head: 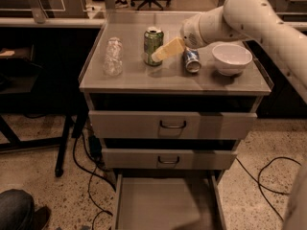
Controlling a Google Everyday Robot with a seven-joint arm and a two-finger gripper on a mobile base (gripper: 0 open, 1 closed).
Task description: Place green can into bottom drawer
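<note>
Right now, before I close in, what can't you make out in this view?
Camera view:
Claw, just right of the green can: touching or not, unclear; it overlaps the can.
Bottom drawer: front end cut off by the lower edge.
Blue-and-silver can: far end hidden behind the arm.

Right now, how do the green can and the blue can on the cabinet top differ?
Pose: the green can stands upright; the blue can lies on its side. Colour: the green can is green with a silver top; the blue can is blue and silver. Position: the gripper is close beside the green can; the blue can lies nearer the white bowl. Both are drink cans on the cabinet top.
</note>
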